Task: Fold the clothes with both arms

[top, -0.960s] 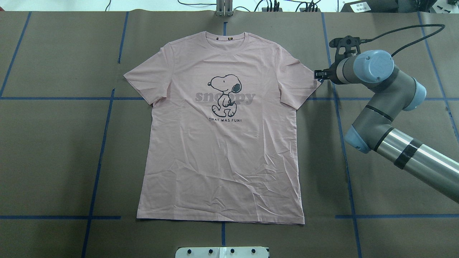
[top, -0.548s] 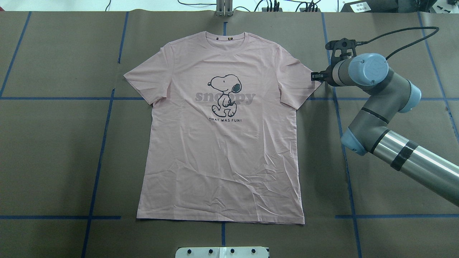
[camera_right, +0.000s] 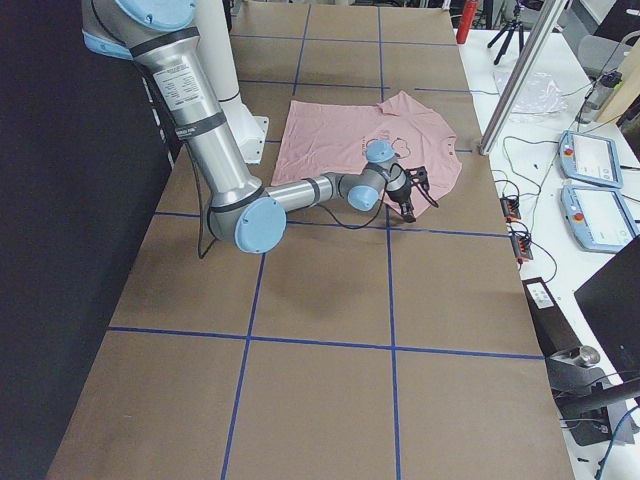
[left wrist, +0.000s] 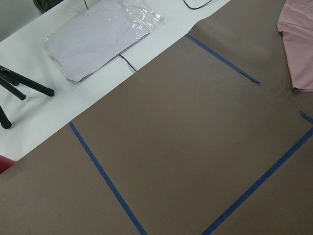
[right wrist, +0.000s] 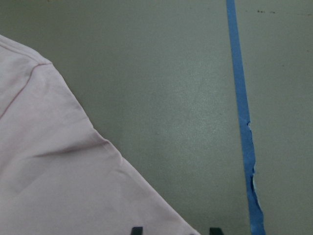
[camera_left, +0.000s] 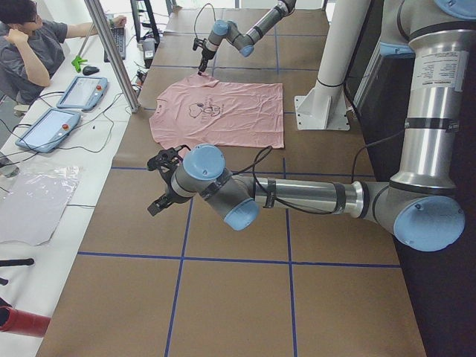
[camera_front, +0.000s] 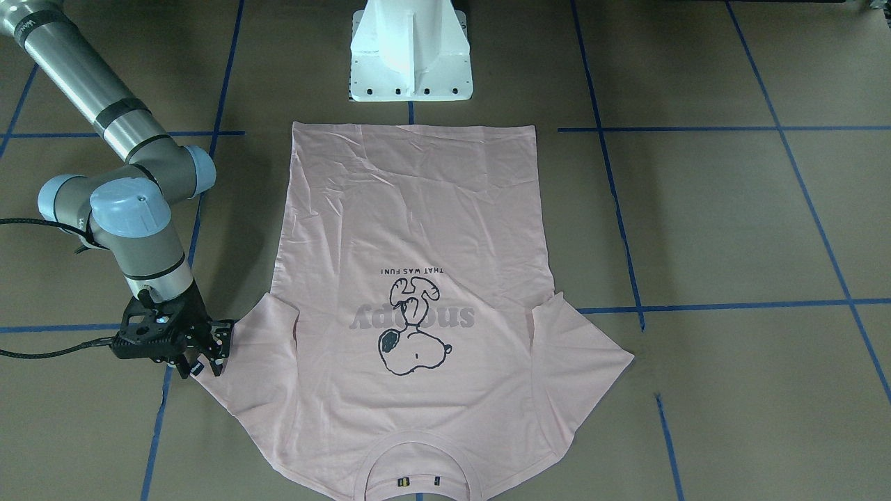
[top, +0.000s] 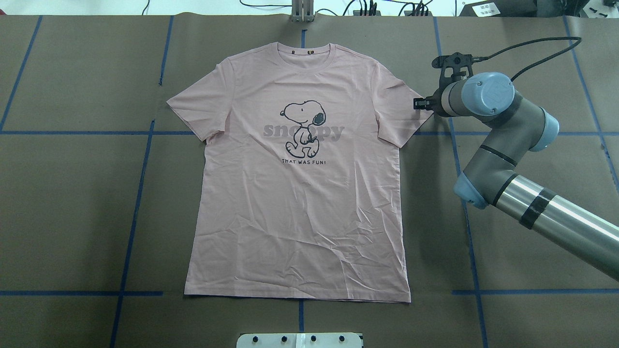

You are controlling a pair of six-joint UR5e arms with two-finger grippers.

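while the black two-finger right gripper [top: 416, 103] straddles, jaws parted, the sleeve corner [right wrist: 146, 205] of the pale pink printed t-shirt [top: 300, 203], you risk a shallow pinch slipping off.

You have even, diffuse light from above in every view. The brown counter [top: 72, 217] carries only soft, faint shadows, clearest beside the right arm [camera_front: 139, 229] in the front-facing view. Glare streaks that arm's silver tube [top: 570, 220] in the overhead view. Your right wrist view is soft, grainy and greenish. The left wrist view is sharp, its white surface [left wrist: 34, 112] nearly washed out.
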